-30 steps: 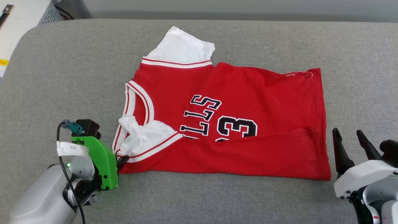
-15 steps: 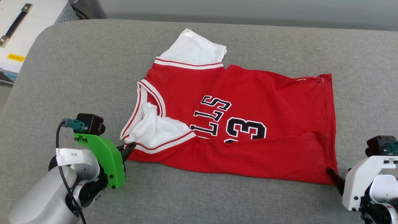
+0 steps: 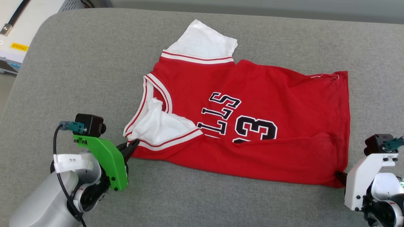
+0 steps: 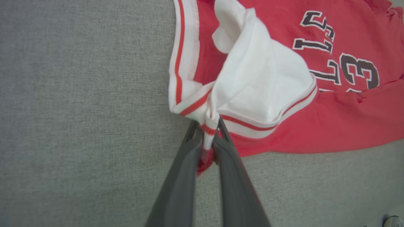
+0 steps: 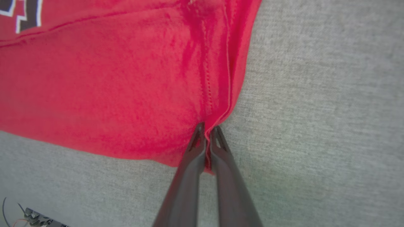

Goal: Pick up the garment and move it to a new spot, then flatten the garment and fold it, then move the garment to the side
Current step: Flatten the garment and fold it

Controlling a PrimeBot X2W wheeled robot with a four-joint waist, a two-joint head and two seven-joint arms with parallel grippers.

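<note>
The garment [image 3: 252,104], a red T-shirt with white sleeves and a black-and-white chest print, lies spread on the grey padded table [image 3: 79,69], its near long edge folded over. My left gripper [image 3: 134,145] is shut on the striped cuff at the garment's near left corner; the left wrist view shows the trim [image 4: 206,126] pinched between my fingers. At the near right, my right gripper [image 3: 340,176] is shut on the red hem corner, and the right wrist view shows the hem [image 5: 206,123] clamped between the fingertips [image 5: 199,132].
A white box with a black handle [image 3: 12,28] stands beyond the table's far left corner. Bare grey padding surrounds the garment on all sides, with a wide stretch to the left.
The right gripper came down from an open, raised stance to the hem corner and shut on it. The camera has shifted, moving the whole scene rightwards. The left gripper keeps its hold on the cuff.
</note>
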